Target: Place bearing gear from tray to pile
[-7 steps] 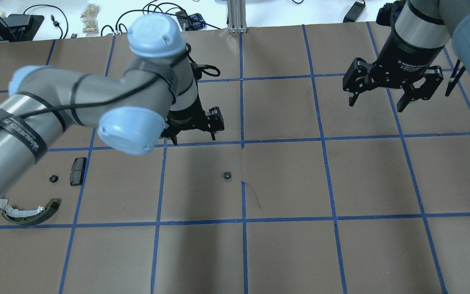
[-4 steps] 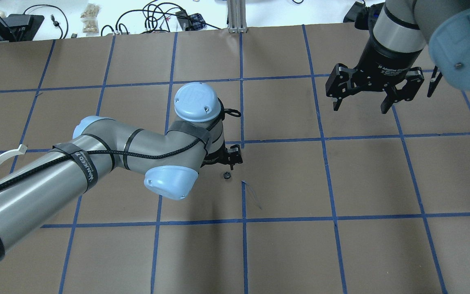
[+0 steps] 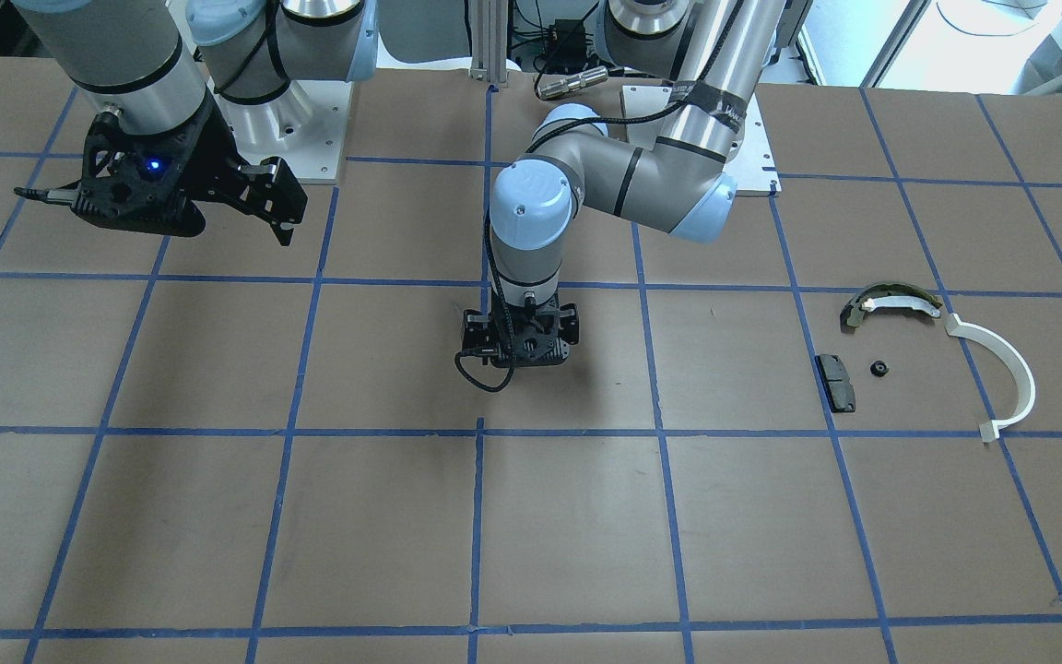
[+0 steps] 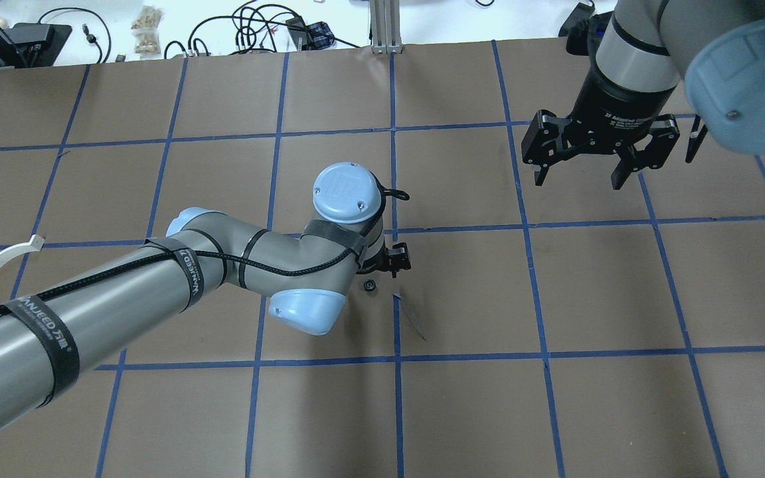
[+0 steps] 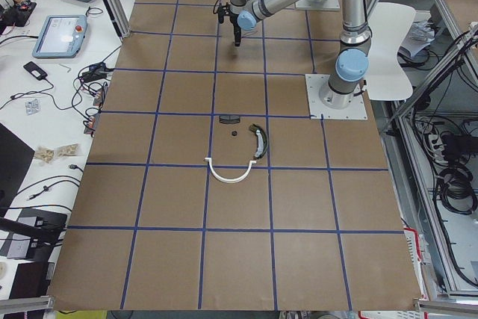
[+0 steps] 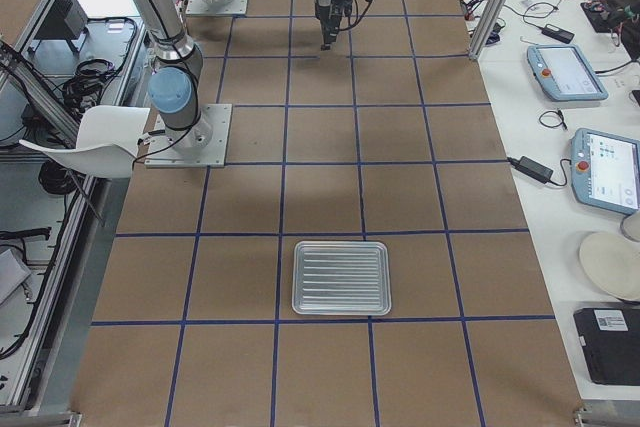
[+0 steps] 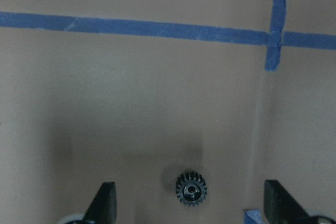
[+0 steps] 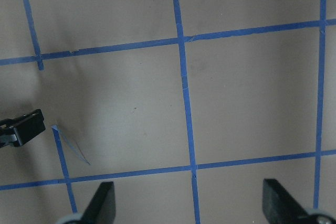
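A small black bearing gear [image 4: 370, 285] lies on the brown paper near the table's middle. In the left wrist view the gear [image 7: 191, 188] sits between my two open fingers. My left gripper [image 3: 520, 361] is open, points straight down and hangs just above the gear, which it hides in the front view. The pile lies to my left: a white arc [image 3: 1001, 369], an olive-and-white brake shoe [image 3: 889, 302], a black pad [image 3: 836, 382] and another small black gear [image 3: 879, 370]. My right gripper [image 4: 578, 182] is open and empty, high over the far right.
A ribbed silver tray [image 6: 341, 277] stands on the table's right end and looks empty. Blue tape lines [image 4: 394, 229] grid the brown paper. A torn tape strip [image 4: 412, 318] lies beside the gear. Cables and tablets lie beyond the far edge.
My left arm has swung right from near the pile and come down over the gear. My right gripper has drifted left. The gear has not moved.
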Robot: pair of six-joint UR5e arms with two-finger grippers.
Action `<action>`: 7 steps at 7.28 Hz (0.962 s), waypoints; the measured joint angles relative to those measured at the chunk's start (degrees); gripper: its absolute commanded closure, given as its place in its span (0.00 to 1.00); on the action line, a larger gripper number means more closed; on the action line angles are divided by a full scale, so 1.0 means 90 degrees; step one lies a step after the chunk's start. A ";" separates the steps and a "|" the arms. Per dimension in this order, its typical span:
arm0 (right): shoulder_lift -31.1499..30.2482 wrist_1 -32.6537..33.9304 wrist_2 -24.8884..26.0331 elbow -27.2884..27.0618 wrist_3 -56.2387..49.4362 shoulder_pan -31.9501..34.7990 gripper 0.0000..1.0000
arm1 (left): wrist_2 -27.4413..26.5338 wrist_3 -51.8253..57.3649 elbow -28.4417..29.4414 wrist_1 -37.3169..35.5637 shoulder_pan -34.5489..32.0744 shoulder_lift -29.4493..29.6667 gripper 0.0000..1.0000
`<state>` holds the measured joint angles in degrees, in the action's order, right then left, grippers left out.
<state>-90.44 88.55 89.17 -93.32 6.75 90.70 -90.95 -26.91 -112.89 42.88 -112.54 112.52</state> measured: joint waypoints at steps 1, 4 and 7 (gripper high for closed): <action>0.0003 -0.0002 0.0026 -0.0002 -0.0026 0.0000 0.00 | 0.0003 0.0000 -0.0014 -0.0036 -0.0010 0.0067 0.33; -0.0002 -0.0048 0.0079 -0.0041 0.0055 -0.0008 0.00 | 0.0018 -0.0001 -0.0032 -0.0003 -0.0015 0.0154 1.00; -0.0010 -0.0055 0.0078 -0.0114 0.0068 -0.0009 0.00 | 0.0027 0.0039 -0.0027 0.0027 -0.0014 0.0080 1.00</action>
<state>-90.53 88.05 89.88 -94.35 7.37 90.62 -90.71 -26.55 -113.13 43.13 -112.66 113.25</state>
